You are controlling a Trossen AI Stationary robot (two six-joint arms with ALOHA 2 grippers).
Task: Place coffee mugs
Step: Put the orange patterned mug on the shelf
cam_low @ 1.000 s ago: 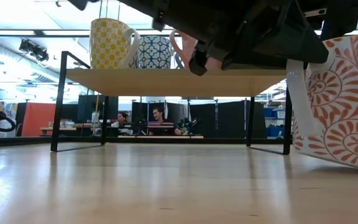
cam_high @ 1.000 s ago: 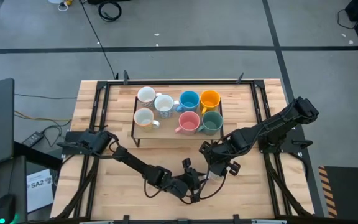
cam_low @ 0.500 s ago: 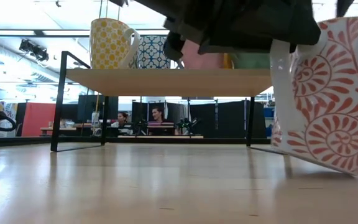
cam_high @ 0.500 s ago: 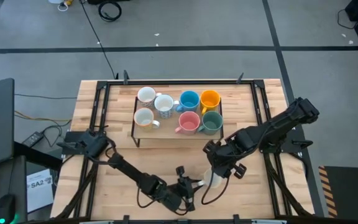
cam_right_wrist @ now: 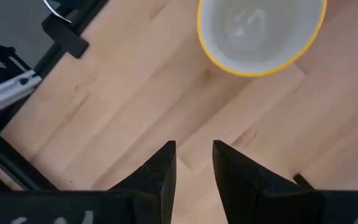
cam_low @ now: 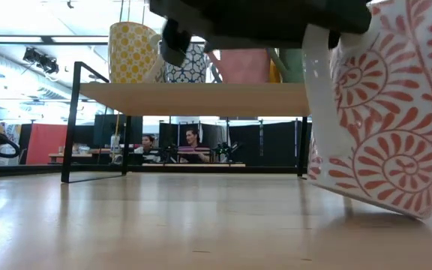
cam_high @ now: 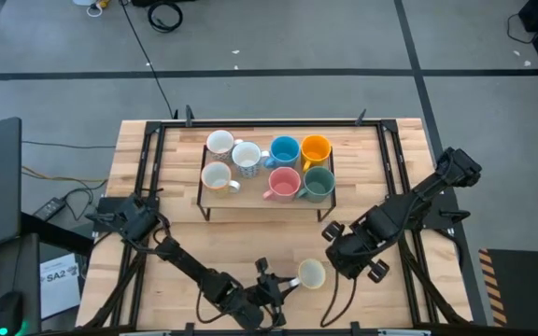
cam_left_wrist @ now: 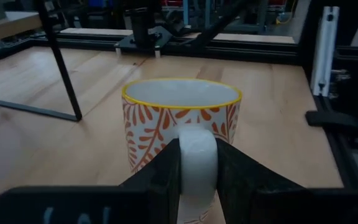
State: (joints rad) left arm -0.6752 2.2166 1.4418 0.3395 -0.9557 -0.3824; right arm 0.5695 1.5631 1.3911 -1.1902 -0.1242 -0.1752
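Note:
A white mug (cam_high: 311,274) with an orange leaf pattern and a yellow rim stands low over the table's near middle, and my left gripper (cam_high: 283,283) is shut on its handle. In the low view the mug (cam_low: 381,127) fills the right side and tilts a little. Whether its base touches the wood I cannot tell. My right gripper (cam_high: 348,254) hovers to the mug's right, pointing down. Its fingers (cam_right_wrist: 194,158) are slightly open with nothing between them, and the mug's mouth (cam_right_wrist: 260,31) shows beyond. Several other mugs stand on the rack (cam_high: 204,191). My left gripper pinches the mug's white handle (cam_left_wrist: 197,155) between its two fingers, one on each flat side of the loop. The fingers come in about level from the table's left. The mug stands mouth up beyond the fingertips, slightly tilted in the low view.
The low black-legged wooden rack carries white (cam_high: 219,142), patterned (cam_high: 247,157), blue (cam_high: 284,150), orange-yellow (cam_high: 316,148), cream (cam_high: 216,176), pink (cam_high: 283,183) and green (cam_high: 318,183) mugs. Black frame rails (cam_high: 390,159) run along the table's sides. People sit in the room behind.
My left gripper has drawn the patterned mug toward the table's near edge, keeping hold of the handle; the mug looms larger in the low view. My right gripper has risen and gone toward the right edge, away from the mug, turning as it went.

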